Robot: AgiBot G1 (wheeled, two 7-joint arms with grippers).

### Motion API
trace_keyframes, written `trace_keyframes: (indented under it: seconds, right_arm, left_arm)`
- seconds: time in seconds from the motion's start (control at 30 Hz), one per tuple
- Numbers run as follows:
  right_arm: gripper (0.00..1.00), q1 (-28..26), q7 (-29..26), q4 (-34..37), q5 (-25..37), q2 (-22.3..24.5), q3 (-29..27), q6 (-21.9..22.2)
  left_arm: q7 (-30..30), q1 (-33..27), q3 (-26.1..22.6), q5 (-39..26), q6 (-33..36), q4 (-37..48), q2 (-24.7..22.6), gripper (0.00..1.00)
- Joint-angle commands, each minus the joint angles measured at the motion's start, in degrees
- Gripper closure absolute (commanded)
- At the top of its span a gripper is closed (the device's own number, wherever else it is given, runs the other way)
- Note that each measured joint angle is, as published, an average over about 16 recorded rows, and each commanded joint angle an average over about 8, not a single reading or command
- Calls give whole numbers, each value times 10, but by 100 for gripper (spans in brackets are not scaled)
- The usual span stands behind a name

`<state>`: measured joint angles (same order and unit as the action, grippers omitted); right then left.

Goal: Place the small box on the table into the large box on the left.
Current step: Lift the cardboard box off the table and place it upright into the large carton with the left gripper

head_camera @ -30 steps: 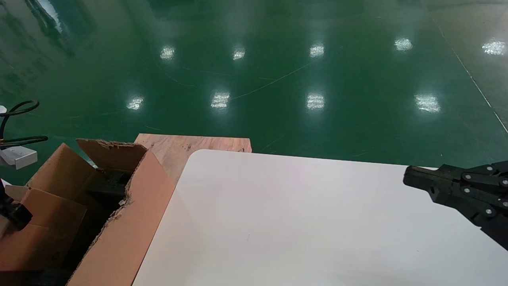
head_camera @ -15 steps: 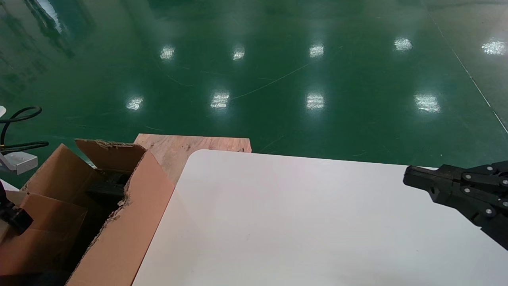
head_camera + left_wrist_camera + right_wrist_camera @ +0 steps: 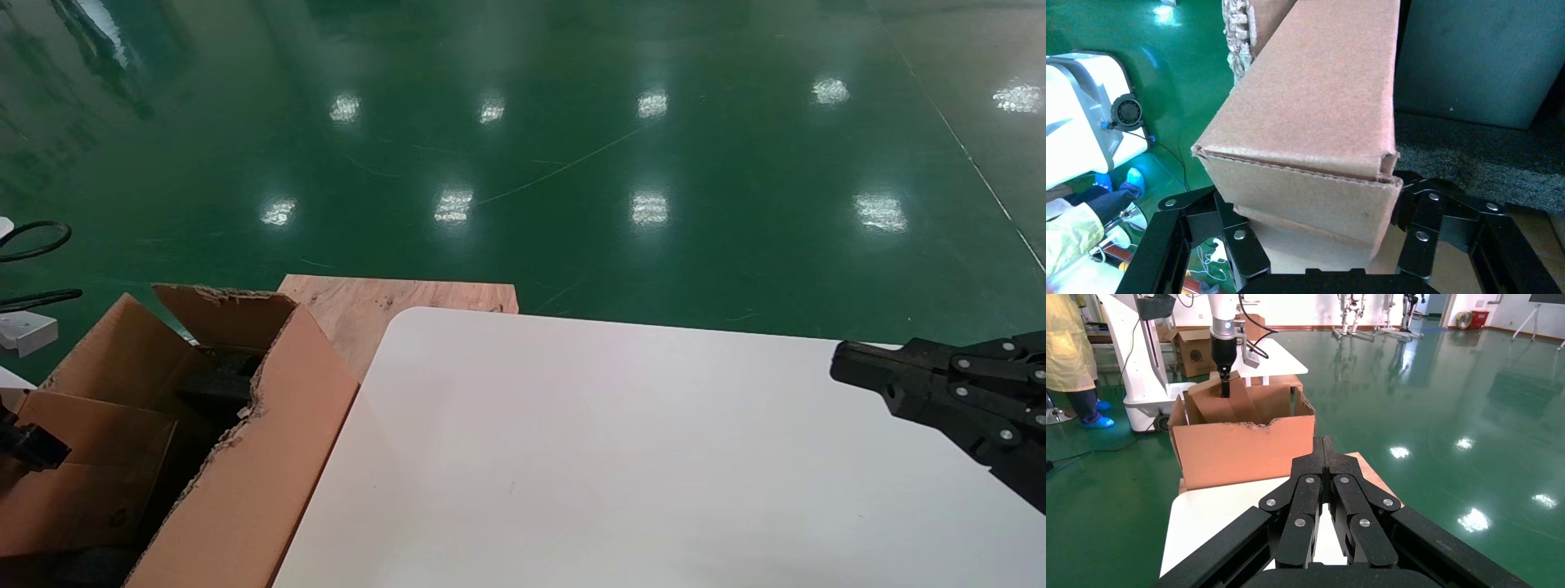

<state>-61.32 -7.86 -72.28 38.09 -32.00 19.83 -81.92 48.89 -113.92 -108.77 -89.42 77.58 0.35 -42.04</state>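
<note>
Left gripper (image 3: 1318, 226) at the large box's open top, at the far-left edge of the head view. Its fingers (image 3: 1242, 242) pinch the small box (image 3: 1315, 128) from both sides; the left wrist view shows black linkages pressed against each cardboard flank, carton end-on to the camera. In the head view the small box (image 3: 82, 474) sits within the large box's walls, top face light brown, a faint dark mark on its near side. Whether its base rests on the bottom of the large box: cannot tell.

Large box stands left of the desk (image 3: 621, 457), ragged right wall just beside the desk's left edge, dark interior behind the small box. Plywood board (image 3: 368, 298) shows past the desk's rounded far-left corner.

Right gripper (image 3: 842, 363) parked over the right edge of the desk, pointing left, fingers (image 3: 1333, 462) pressed together, nothing between them.

Glossy green floor (image 3: 572, 147) beyond. Right wrist view: person in a yellow coat (image 3: 1070, 349) standing far left.
</note>
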Motion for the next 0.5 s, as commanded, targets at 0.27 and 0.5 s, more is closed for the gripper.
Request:
trace_keyframes:
  seconds: [0.27, 0.5]
  right_arm:
    - [0, 0, 0, 0, 0, 0, 0, 0]
    - [0, 0, 0, 0, 0, 0, 0, 0]
  left_arm:
    - [1, 0, 0, 1, -2, 0, 0, 0]
    - [0, -1, 0, 0, 0, -1, 0, 0]
